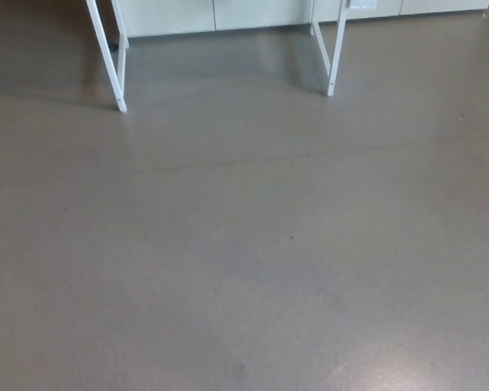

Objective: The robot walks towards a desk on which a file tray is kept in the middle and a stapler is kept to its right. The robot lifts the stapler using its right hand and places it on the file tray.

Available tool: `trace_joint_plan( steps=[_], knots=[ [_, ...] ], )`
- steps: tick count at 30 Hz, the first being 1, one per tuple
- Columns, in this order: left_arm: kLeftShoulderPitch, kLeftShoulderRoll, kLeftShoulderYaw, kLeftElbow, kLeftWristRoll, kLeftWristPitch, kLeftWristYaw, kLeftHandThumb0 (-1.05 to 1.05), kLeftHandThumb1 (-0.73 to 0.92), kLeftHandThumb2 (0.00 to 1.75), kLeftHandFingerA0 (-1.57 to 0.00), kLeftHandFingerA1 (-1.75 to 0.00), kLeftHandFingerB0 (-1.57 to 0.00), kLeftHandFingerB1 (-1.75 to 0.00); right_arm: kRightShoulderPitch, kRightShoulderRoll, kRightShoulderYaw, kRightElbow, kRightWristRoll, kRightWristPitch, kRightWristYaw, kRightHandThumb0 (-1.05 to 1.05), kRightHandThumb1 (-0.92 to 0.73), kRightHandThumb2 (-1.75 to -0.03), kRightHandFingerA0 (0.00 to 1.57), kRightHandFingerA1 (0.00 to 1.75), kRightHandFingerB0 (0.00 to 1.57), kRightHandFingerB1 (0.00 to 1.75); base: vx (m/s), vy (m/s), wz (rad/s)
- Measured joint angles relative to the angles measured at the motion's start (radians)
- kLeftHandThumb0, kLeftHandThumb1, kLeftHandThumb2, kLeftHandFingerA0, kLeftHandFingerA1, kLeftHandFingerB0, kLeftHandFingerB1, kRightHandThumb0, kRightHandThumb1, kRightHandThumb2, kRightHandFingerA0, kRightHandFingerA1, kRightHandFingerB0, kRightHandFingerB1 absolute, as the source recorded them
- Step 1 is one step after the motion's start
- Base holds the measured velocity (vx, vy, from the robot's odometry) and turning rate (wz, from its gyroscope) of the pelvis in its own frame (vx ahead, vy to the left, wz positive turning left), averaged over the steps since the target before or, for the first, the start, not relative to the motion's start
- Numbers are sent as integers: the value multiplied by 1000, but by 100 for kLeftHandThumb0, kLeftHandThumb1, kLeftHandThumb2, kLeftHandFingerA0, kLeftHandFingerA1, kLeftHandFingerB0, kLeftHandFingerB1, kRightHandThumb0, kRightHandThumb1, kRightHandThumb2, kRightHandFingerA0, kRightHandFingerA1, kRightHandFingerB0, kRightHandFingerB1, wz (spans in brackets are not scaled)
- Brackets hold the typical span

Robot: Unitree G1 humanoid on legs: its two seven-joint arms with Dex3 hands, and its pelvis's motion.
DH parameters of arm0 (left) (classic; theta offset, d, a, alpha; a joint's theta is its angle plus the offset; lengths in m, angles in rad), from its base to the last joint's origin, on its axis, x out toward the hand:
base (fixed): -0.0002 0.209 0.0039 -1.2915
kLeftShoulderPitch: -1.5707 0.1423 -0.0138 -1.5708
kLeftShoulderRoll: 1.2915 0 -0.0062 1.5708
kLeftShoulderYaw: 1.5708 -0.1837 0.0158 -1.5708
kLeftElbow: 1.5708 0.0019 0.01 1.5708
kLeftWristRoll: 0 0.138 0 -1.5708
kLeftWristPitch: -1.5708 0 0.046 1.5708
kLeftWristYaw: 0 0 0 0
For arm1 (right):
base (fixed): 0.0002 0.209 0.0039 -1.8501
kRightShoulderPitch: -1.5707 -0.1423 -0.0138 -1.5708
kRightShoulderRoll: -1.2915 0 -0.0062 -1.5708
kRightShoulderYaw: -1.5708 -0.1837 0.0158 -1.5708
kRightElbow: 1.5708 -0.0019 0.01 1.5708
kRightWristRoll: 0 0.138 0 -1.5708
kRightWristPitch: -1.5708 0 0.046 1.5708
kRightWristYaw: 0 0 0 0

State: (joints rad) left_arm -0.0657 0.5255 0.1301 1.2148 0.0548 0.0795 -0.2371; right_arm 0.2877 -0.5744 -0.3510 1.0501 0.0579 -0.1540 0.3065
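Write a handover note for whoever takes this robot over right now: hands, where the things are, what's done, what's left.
Hands: left hand and right hand are both out of the head view.
Things: file tray and stapler are not in view. The grey floor shows, with the left desk leg, right desk leg and white cabinet fronts at the top edge.
Done: nothing of the job shows as done.
Left: walk up to the desk, lift the stapler with the right hand, and place it on the file tray.

surface: smooth grey-brown floor (244, 269) | standing on it: white desk legs (107, 61), far end
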Motion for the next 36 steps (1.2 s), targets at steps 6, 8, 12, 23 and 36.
trace_joint_plan(
  steps=[6,8,12,23,36],
  knots=[
    [6,-2,-8,-3,4,0,-1,-76,32,127,-38,-93,-8,-77,-1,-3,23,24,-8,-15,-2,-31,-45,-96,7,54,0,49,-16,39,-6],
    [7,-2,-9,0,4,0,-1,-64,45,129,-27,-82,0,-70,-2,-4,22,27,-6,-19,-1,-32,-46,-97,8,54,0,49,131,217,-15],
    [5,-1,-13,1,6,0,-1,-64,43,127,-29,-83,0,-69,-5,-4,25,27,-5,-22,5,-54,-48,-71,9,48,7,36,108,433,-23],
    [5,15,-37,2,14,0,11,-62,48,128,-54,-92,-1,-68,-6,-8,49,41,-13,-32,-1,-53,-48,-72,21,53,9,37,200,24,7],
    [-13,-3,-42,18,17,0,28,-75,35,130,-46,-95,-11,-77,-23,-21,57,41,-12,-39,-17,-54,-46,-72,33,60,10,38,242,-172,-1]
  ],
)
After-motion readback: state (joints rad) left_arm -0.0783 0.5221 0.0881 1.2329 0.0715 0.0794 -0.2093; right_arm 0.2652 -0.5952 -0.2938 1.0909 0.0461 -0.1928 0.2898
